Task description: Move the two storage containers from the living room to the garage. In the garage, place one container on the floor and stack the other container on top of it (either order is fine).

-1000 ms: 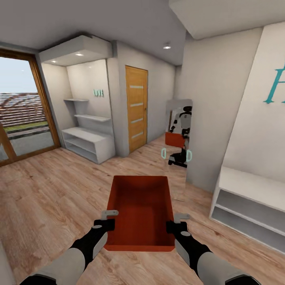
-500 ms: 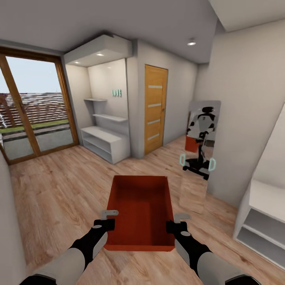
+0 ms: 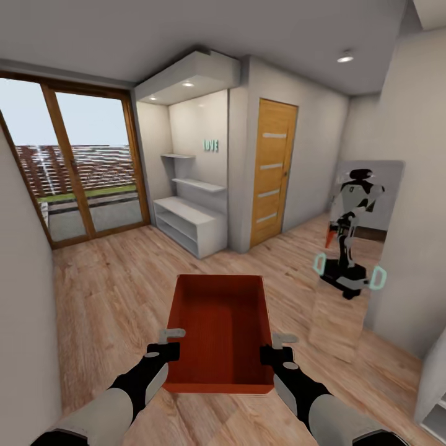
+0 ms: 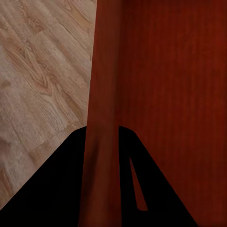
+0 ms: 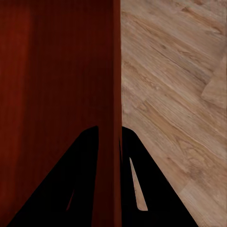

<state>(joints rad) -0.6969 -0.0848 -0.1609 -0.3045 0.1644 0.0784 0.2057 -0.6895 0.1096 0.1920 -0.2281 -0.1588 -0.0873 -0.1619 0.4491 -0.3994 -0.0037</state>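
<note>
One orange-red storage container (image 3: pixel 220 328), lidless and empty, hangs level in front of me above light wood plank flooring. My left gripper (image 3: pixel 166 348) is shut on its left wall near the close end. My right gripper (image 3: pixel 272 350) is shut on the right wall opposite. In the left wrist view the dark fingers of the left gripper (image 4: pixel 101 130) straddle the container's wall (image 4: pixel 101 85). The right wrist view has the right gripper (image 5: pixel 109 128) pinching the thin wall (image 5: pixel 116 71) the same way. The garage is out of view.
A wood door (image 3: pixel 271 173) stands shut ahead, with a white shelf unit (image 3: pixel 189 226) in an alcove to its left. Wood-framed glass doors (image 3: pixel 80 167) are at far left. A mirror (image 3: pixel 350 248) leans on the right wall. A grey wall (image 3: pixel 25 310) stands close on my left.
The whole view has swung left: the door, shelves and mirror have shifted right in the picture. The container and both grippers keep their places in front of me.
</note>
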